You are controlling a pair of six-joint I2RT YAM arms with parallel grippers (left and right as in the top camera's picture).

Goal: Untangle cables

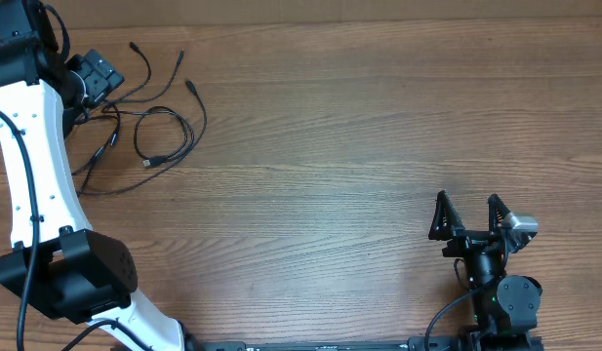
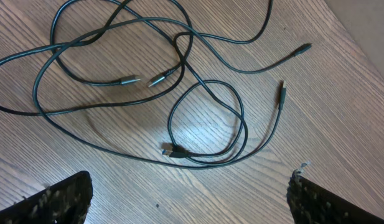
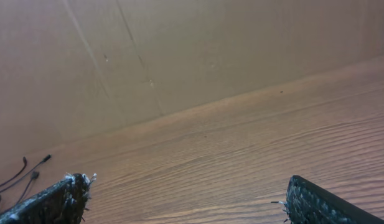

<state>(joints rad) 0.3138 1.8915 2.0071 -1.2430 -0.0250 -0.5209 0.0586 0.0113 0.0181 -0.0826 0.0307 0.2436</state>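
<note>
The thin black cables (image 1: 159, 112) lie in loose, overlapping loops on the wooden worktop (image 1: 359, 117), at its far left corner. The left claw (image 2: 188, 190) hangs well above them with its fingers wide apart, gripping nothing. The right claw (image 1: 468, 203) sits well apart at the near right, also spread and empty.

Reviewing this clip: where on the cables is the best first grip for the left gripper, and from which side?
Of the cables, I would take the free plug end at the right of the left wrist view: it lies clear of the crossings. Bring the open left gripper straight down, jaws across the strand.
</note>
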